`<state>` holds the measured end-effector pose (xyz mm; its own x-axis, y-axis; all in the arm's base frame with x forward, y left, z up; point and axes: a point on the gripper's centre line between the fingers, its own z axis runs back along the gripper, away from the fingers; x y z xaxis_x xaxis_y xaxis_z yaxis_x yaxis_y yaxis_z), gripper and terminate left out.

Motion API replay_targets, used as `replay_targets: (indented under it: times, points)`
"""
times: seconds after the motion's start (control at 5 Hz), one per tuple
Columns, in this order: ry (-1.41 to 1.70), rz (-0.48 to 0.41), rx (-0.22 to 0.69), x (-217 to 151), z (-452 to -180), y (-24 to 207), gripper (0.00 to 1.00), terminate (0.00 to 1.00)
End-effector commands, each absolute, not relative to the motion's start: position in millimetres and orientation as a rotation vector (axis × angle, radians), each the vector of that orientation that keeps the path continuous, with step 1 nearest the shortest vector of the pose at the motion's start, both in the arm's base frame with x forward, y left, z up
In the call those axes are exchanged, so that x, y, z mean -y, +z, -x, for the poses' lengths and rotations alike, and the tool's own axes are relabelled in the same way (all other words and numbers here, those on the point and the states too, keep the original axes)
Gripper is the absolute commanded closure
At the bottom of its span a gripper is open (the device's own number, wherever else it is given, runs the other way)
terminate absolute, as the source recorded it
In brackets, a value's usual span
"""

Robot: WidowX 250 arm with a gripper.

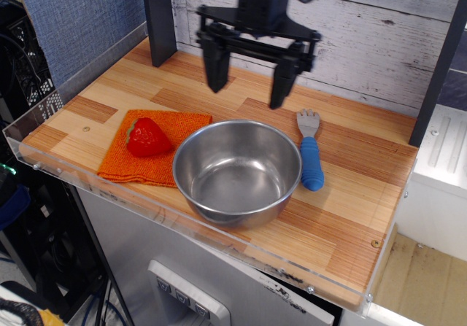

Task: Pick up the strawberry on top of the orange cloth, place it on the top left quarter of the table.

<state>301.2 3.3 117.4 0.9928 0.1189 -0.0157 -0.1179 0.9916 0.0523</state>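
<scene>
A glossy red strawberry [148, 137] with a pale green cap lies on the square orange cloth [154, 155] near the front left of the wooden table [350, 195]. My black gripper [246, 96] hangs open above the back middle of the table, behind the steel bowl. Its two fingers are spread wide with nothing between them. It is to the right of and behind the strawberry, well apart from it.
A large steel bowl [237, 171] stands right beside the cloth, overlapping its right edge. A blue-handled fork [311, 154] lies to the bowl's right. A dark post [159, 20] rises at the back left corner. A clear acrylic rim [87, 184] edges the table front.
</scene>
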Motion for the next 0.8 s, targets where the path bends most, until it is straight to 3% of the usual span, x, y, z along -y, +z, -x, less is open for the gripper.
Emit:
replay_targets:
  times: [0.0,0.2,0.6]
  points:
    - [0.182,-0.099,0.063,-56,-281,139,0.00,0.00]
    - [0.190,-0.146,0.044,-74,-275,132,0.00,0.00]
    - [0.116,-0.148,0.064,-117,-278,107,0.00,0.00]
